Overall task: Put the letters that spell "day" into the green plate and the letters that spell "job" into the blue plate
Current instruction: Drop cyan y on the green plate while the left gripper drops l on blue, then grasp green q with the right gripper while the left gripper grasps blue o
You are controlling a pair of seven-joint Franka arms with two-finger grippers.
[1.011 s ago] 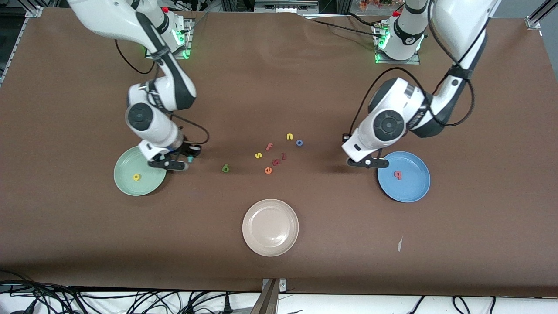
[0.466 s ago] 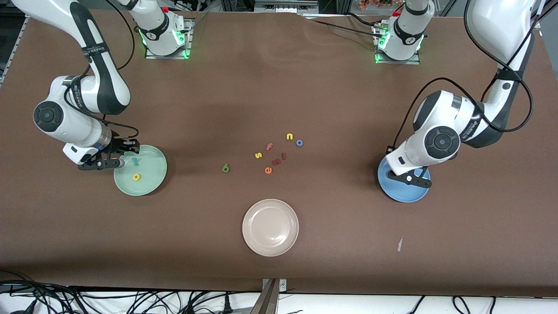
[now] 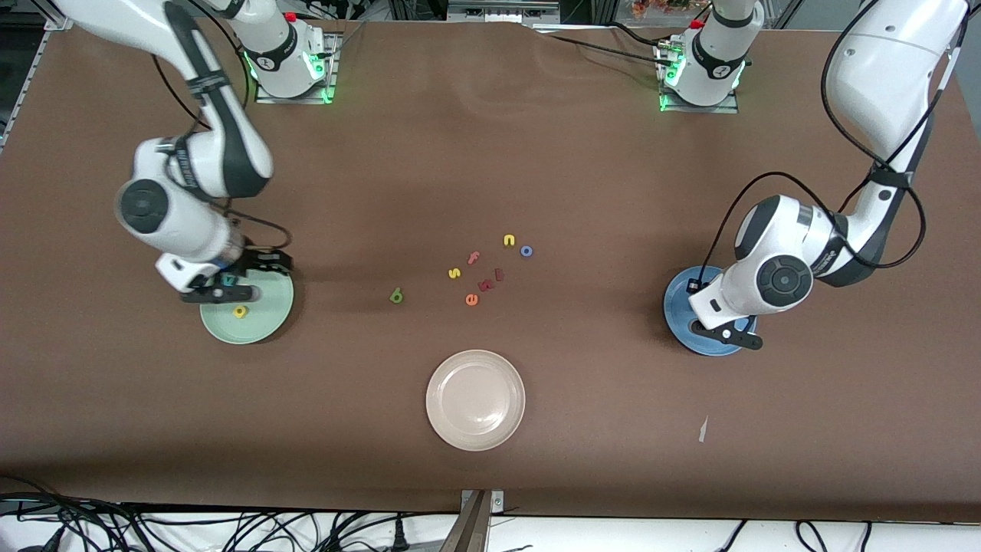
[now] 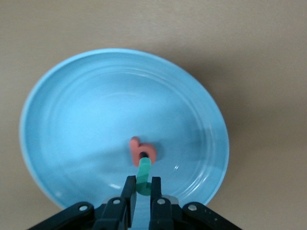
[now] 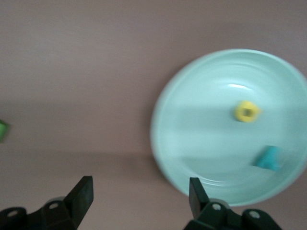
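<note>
Since a moment ago, the right gripper [image 3: 230, 290] is swinging back over the green plate [image 3: 264, 320], jaws spread and empty; its wrist view is showing two letters lying in that plate, the yellow a [image 5: 246, 111] and the teal y [image 5: 268, 157]. Eight loose letters are lying mid-table, among them the olive d [image 3: 396, 295] and the blue o [image 3: 526, 251]. One beige plate [image 3: 475, 399] is sitting nearer the camera. Over the blue plate [image 3: 677, 307], the left gripper [image 4: 142, 191] is pinching the teal j [image 4: 143, 175] just beside the pink b [image 4: 141, 150], which only its wrist view shows.
</note>
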